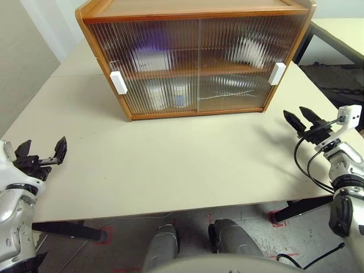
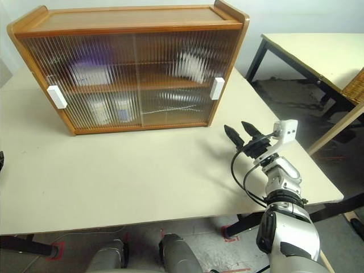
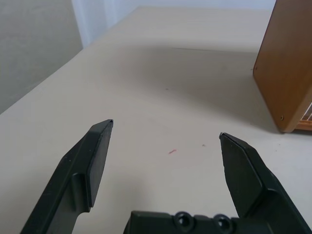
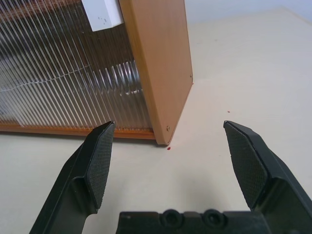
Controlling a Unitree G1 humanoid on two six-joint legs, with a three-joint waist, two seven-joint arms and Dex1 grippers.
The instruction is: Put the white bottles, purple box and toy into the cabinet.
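Beige table (image 1: 170, 165), cabinet (image 1: 196, 57) well beyond wide-spread left claw (image 1: 41, 152), nearer wide-spread right claw (image 1: 302, 118)

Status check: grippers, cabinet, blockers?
Left gripper, right gripper: open, empty. Cabinet doors shut; blurred shapes behind them on both shelves. Nothing in the way.

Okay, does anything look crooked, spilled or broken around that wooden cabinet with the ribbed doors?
Nothing stands out. The wooden cabinet with ribbed translucent sliding doors stands upright on the beige table, doors shut, white block handles in place. Blurred shapes sit on its shelves. The left gripper and the right gripper hang open, empty.
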